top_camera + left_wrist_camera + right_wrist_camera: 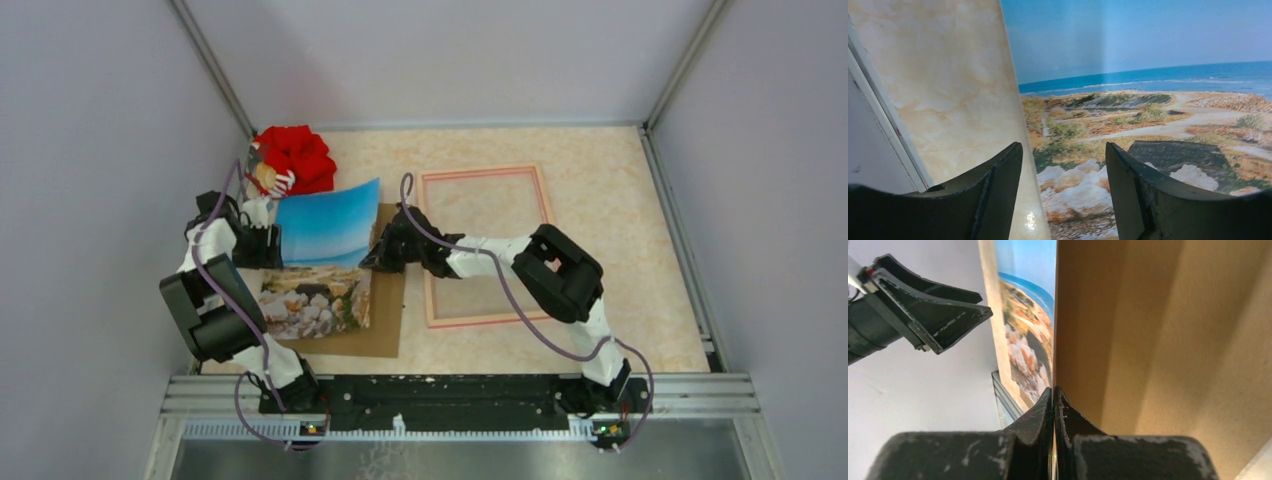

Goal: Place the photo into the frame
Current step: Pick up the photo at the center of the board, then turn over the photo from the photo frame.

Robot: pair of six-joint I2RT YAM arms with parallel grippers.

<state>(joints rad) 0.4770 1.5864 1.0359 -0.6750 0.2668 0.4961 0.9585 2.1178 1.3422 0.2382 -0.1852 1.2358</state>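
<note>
Table (620,200): one, pale marbled top; it carries everything below.
Frame (480,172): one, pink, flat on the table right of centre; long axis runs near to far.
Backing board (385,320): one, brown, flat, under the photo; a strip shows on the right and near sides.
Photo (325,235): one, picture side up, on the board left of the frame and apart from it. Long axis runs near to far, sky end far, rocky end near. The far half bows up off the board.
Right arm: reaches from its near-right base leftward across the frame, elbow over the frame's near right part.
Left arm: folded at the table's left edge, wrist at the photo's left side.
Right gripper (1054,395): fingers pressed together on the photo's right edge.
Left gripper (1063,147): fingers spread, holding nothing; one over bare table, the other over the photo's left margin.
Red fabric item (298,158): one, far left corner, just beyond the photo.
</note>
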